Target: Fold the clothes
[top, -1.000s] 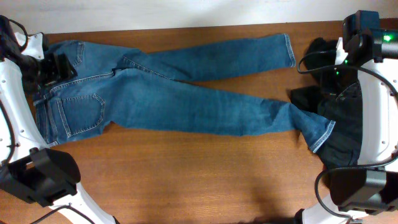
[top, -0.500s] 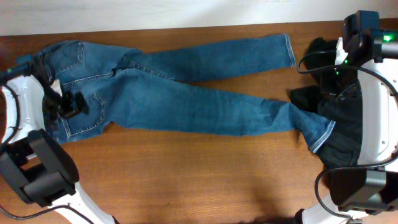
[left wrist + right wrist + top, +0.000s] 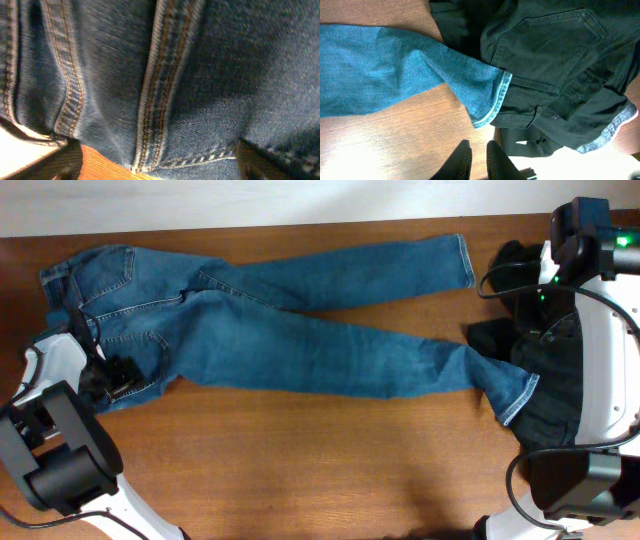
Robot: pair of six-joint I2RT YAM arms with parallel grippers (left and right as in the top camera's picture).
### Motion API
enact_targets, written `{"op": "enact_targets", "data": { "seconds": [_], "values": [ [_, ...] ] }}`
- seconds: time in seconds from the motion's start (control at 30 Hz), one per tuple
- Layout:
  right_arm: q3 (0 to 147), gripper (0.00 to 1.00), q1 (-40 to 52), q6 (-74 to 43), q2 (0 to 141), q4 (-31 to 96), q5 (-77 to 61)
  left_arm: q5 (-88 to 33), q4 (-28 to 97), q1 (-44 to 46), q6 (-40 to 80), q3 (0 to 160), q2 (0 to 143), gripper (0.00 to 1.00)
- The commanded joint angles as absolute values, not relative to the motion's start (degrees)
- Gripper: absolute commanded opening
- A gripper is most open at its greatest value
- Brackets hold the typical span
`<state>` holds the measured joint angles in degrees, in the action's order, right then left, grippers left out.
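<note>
The left end effector (image 3: 157, 156) stands wide open and holds nothing. Its two dark fingers (image 3: 56, 163) show only at the lower corners of the wrist view, with a stitched seam of the jeans (image 3: 300, 340) running between them and a sliver of the wooden table (image 3: 330, 465) below. From overhead it sits at the left of the frame, over the seat of the jeans just beside a back pocket.

The right end effector (image 3: 478, 149) has its fingers drawn almost together, with a narrow slit between them and nothing in it. In its wrist view it hovers over bare wood at the bottom edge.

The jeans lie spread flat, back side up. The waistband is at the upper left of the overhead frame and both legs stretch to the right. The upper leg ends in a hem near the upper right. The lower leg's hem rests against the edge of the black garments (image 3: 545, 380) bunched at the right edge, partly under the right arm. One of the black pieces shows a stitched pocket.
</note>
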<state>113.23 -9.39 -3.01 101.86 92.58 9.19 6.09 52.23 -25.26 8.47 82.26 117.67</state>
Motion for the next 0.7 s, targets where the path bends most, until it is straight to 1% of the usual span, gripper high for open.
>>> {"op": "enact_targets", "data": {
  "seconds": [0.0,0.03,0.23,0.33,0.43,0.5,0.57,0.67],
  "values": [
    [113.0,0.16,-9.4,-3.3,101.8,92.6,9.7,7.4,52.8,-25.3,8.7,81.8,118.2,0.06],
    [113.0,0.16,-9.4,-3.3,101.8,92.6,9.7,7.4,53.0,-25.3,8.7,81.8,118.2,0.01],
    [113.0,0.17,-9.4,-3.3,101.8,92.6,9.7,9.8,57.1,-25.8,8.7,82.0,117.9,0.00],
    [113.0,0.16,-9.4,-3.3,101.8,92.6,9.7,18.4,63.0,-27.9,17.8,82.5,114.7,0.00],
    [113.0,0.16,-9.4,-3.3,101.8,92.5,9.7,26.7,66.4,-31.0,26.5,82.5,108.6,0.00],
    [113.0,0.16,-9.4,-3.3,101.8,92.1,9.7,26.9,65.8,-34.0,29.4,82.5,103.6,0.00],
    [113.0,0.16,-9.4,-3.3,101.8,92.1,9.7,25.2,64.0,-35.6,28.9,82.5,100.6,0.00],
    [112.8,0.17,-9.4,-3.3,101.8,92.2,7.9,24.6,63.7,-35.9,27.7,82.4,99.8,0.00]
  ]
}}
